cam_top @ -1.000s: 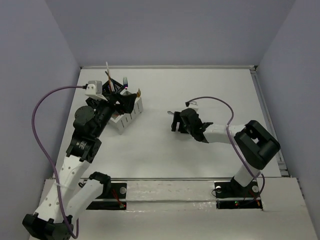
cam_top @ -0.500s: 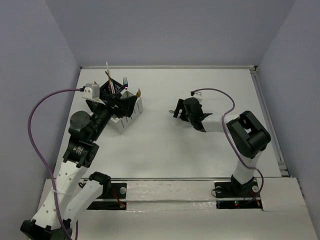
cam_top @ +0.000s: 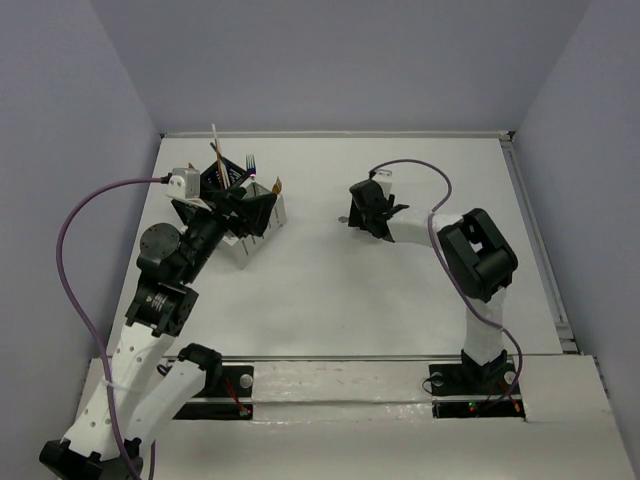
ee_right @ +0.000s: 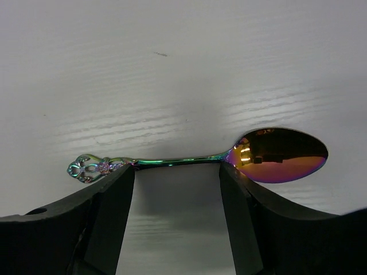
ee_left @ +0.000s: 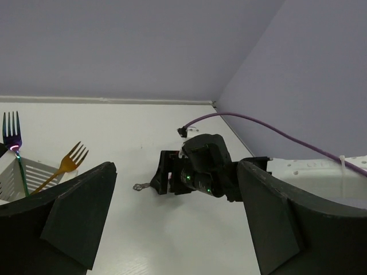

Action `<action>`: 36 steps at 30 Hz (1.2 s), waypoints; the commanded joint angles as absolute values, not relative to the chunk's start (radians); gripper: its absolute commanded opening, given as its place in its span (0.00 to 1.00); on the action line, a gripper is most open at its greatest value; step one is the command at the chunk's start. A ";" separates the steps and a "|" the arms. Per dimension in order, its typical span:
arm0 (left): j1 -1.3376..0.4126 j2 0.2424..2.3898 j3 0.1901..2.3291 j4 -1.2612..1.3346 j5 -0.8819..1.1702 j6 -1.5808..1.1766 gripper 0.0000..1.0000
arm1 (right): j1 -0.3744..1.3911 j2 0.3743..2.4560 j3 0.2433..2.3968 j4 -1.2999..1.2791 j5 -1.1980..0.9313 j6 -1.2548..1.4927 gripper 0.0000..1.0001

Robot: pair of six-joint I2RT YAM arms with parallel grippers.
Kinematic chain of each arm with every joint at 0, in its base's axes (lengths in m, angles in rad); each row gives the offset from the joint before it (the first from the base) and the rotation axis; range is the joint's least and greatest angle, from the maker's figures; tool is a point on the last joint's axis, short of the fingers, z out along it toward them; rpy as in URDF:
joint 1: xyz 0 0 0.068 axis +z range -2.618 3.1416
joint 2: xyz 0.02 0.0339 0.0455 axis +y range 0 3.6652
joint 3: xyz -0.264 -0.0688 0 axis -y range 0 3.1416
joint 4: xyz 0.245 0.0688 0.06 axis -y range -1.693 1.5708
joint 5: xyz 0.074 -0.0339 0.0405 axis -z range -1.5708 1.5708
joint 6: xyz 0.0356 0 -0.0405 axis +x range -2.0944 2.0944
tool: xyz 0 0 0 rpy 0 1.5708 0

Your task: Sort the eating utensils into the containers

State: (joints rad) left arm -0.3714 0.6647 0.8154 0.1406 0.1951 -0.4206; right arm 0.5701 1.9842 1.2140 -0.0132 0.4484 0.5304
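Observation:
An iridescent spoon (ee_right: 281, 154) lies flat on the white table, crosswise just beyond my right gripper's (ee_right: 178, 172) fingertips. The jaws are open, and its thin handle spans the gap between them. In the top view the right gripper (cam_top: 365, 207) is low over the table's middle, and the spoon's handle end (cam_top: 342, 219) pokes out to its left. My left gripper (cam_top: 250, 205) is wide open and empty, above the white caddy (cam_top: 250, 243). The black caddy (cam_top: 215, 178) stands behind it, holding several utensils. An iridescent fork (ee_left: 11, 133) and an orange fork (ee_left: 70, 161) stick up from the white caddy (ee_left: 26, 177).
The left wrist view shows the right gripper (ee_left: 195, 172) and the spoon's handle end (ee_left: 140, 185) between its own fingers (ee_left: 80, 212). A purple cable (cam_top: 410, 172) loops above the right arm. Walls border the table at the back and on both sides.
My right gripper has moved toward the far side of the table and slightly left, staying low, and its arm has swung round. The left arm shifted slightly earlier, then stayed still.

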 commanded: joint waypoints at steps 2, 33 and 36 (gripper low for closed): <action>-0.376 0.658 0.825 0.199 0.218 -0.428 0.99 | 0.545 2.059 1.321 -0.213 0.538 0.523 0.66; -0.413 0.661 0.819 0.210 0.244 -0.445 0.98 | 0.460 2.152 1.381 -0.268 0.551 0.675 0.55; -0.413 0.661 0.819 0.212 0.242 -0.445 0.98 | 0.460 2.145 1.341 -0.250 0.520 0.629 0.42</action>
State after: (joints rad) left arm -0.4068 0.6781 0.8154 0.1459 0.2291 -0.4442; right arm 0.4702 2.0903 1.3911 -0.1543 0.5461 0.6926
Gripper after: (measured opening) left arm 0.985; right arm 0.484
